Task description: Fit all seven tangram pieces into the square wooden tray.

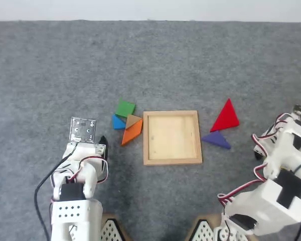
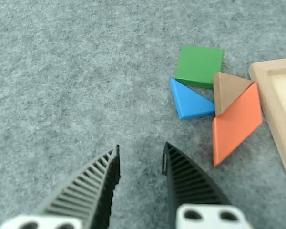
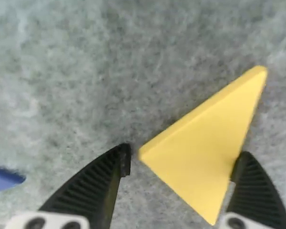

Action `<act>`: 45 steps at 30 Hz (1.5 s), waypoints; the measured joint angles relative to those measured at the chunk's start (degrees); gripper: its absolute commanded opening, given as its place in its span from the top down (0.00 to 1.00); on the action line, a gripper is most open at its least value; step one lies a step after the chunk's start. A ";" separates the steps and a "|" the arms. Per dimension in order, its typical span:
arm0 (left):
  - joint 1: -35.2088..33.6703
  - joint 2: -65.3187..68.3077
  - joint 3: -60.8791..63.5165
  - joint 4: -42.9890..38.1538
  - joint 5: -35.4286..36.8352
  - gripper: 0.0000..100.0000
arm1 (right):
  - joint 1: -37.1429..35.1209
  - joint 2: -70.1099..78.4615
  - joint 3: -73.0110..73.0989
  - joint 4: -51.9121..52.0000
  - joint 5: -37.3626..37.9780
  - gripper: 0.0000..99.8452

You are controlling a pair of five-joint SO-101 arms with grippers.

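Grey felt carries the empty square wooden tray [image 1: 172, 161] at centre frame, my right gripper [image 3: 183, 157] spread astride the yellow wooden triangle [image 3: 205, 152], probably to pinch it first, while my left gripper [image 2: 141, 147] hangs open lower left, near the green, blue, brown and orange pieces [image 1: 130, 122].

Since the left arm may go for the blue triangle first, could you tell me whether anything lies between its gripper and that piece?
Nothing visible does: bare grey carpet separates the left gripper from the blue triangle. Beyond it, though, the brown triangle and orange parallelogram lie between that piece and the tray.
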 measured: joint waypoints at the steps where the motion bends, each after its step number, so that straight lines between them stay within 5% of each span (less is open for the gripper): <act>1: 0.00 0.00 0.00 0.00 0.00 0.85 | 0.09 0.00 0.00 -0.44 -0.26 0.78; 20: 0.00 0.00 0.00 0.00 0.00 0.85 | 0.97 0.00 -0.88 -0.88 -2.46 0.76; 45: 0.00 0.00 0.00 0.00 0.00 0.85 | -2.20 0.70 -13.36 11.96 -3.96 0.75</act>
